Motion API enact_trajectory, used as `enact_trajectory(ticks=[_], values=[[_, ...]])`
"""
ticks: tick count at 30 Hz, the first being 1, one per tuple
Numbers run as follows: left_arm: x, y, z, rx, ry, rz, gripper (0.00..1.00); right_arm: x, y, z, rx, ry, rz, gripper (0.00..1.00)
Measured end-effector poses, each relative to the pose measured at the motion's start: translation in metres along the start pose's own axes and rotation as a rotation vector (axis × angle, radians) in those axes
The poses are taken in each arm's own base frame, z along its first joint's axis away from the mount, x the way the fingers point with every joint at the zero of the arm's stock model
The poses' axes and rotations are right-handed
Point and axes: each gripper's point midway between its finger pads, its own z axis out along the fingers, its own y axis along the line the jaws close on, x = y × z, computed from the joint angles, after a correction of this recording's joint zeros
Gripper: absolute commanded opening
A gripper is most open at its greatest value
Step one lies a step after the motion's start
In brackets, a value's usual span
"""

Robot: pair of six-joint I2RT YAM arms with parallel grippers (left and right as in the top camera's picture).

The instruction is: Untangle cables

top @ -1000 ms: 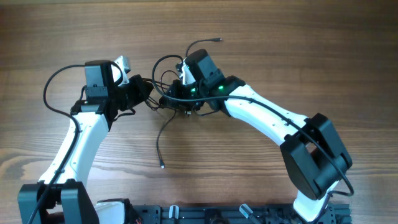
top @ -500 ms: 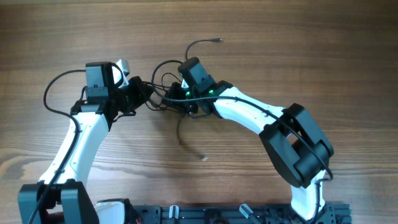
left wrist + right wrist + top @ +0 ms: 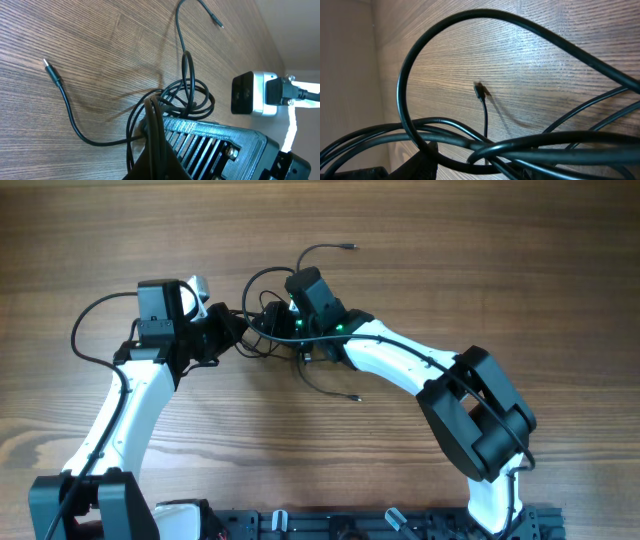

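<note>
Swung round since a second ago: loose tail [image 3: 333, 391] that ran toward the base now lies flat on the tabletop [image 3: 450, 260], just base-side of the right pincer [image 3: 278, 320]. Cables [image 3: 186, 95] are knotted right at that pincer, between it and the left pincer [image 3: 235, 332]. Left looks clamped on the knot's edge. Right we can't tell, strands hide its tips. Cord's light, limp and springy, so we'd grab near a plug end, not mid-loop.

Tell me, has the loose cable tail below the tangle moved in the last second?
Yes. The cable tail swung to the right and farther from the black base rail at the table's near edge.
</note>
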Motion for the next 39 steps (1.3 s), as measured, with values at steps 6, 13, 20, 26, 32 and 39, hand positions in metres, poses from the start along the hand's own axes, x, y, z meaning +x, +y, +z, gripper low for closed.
enact_trajectory(ticks=[6,13,20,26,32,39], values=[[0.002,-0.003,0.000,0.019,0.012,-0.003,0.04,-0.003,-0.001,0.002,0.020,-0.038,-0.008,0.35],[0.004,-0.005,0.000,0.031,0.022,-0.003,0.04,0.013,0.006,0.006,0.014,-0.003,-0.057,0.04],[0.008,-0.003,0.000,0.027,0.036,0.131,0.04,-0.011,0.006,-0.035,-0.222,0.205,-0.028,0.04],[0.008,-0.003,0.000,0.029,0.034,0.253,0.04,-0.051,0.007,-0.118,-0.536,0.336,-0.014,0.04],[0.008,-0.003,0.000,0.029,0.036,0.313,0.04,-0.081,-0.014,-0.152,-0.605,0.297,-0.019,0.04],[0.010,-0.002,0.000,0.027,0.041,0.380,0.04,-0.079,-0.044,-0.148,-0.516,0.259,-0.033,0.04]])
